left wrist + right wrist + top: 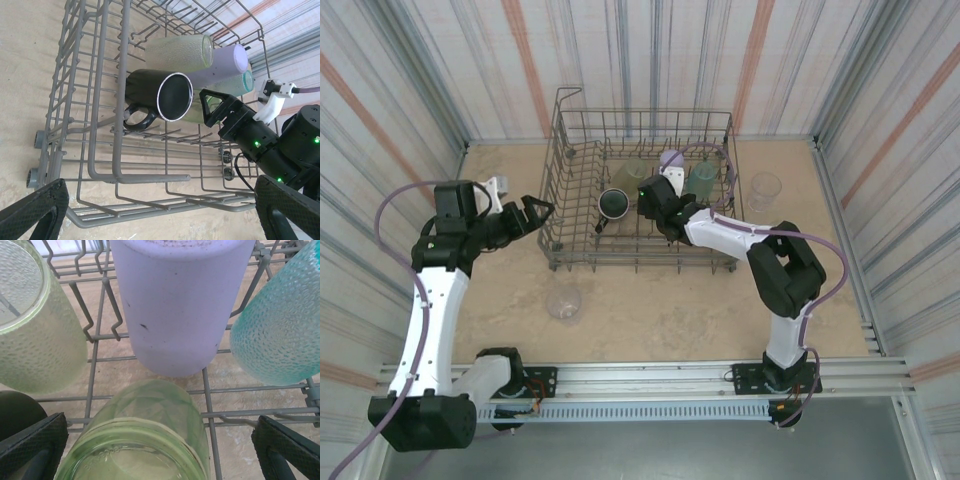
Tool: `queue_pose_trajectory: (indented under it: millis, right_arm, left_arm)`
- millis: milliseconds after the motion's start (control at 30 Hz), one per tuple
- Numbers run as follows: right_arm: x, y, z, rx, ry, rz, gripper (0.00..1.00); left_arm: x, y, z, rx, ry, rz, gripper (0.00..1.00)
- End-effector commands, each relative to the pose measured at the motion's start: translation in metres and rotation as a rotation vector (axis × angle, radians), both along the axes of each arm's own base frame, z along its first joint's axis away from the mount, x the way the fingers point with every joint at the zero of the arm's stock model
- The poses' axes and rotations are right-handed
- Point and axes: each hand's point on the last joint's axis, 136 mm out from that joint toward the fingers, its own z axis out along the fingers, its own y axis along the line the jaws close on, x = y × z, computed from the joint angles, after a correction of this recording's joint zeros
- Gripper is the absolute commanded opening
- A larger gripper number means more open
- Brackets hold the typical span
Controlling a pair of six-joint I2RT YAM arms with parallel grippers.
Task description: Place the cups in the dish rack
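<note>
The right claw [160, 442] is wide around the green cup [145, 415] in the rack [620, 262]. The left claw [541, 216] is wide too, left of the rack.

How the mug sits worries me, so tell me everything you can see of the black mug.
The mug is black and glossy, ceramic by the look, with one loop handle. It stands upright inside the dish rack, among the tines, its empty mouth turned up and its handle sticking out toward the rack's front left. A pale green cup stands just behind it; whether they touch is unclear.
</note>
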Motion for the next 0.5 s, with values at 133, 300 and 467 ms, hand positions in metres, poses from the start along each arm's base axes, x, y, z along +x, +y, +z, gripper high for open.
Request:
queue_pose_trajectory:
  millis: [133,300,467]
  right_arm:
    - [-0.010,-0.002,0.029,0.081,0.009,-0.007,0.99]
    - [-0.015,-0.005,0.043,0.129,0.006,-0.010,0.99]
    - [-0.022,-0.013,0.054,0.153,0.008,-0.019,0.99]
  left_arm:
    - [-0.005,0.005,0.008,0.006,-0.029,0.032,0.99]
    - [-0.007,0.005,0.012,0.008,-0.028,0.032,0.99]
    - [-0.011,0.006,0.012,0.006,-0.030,0.041,0.99]
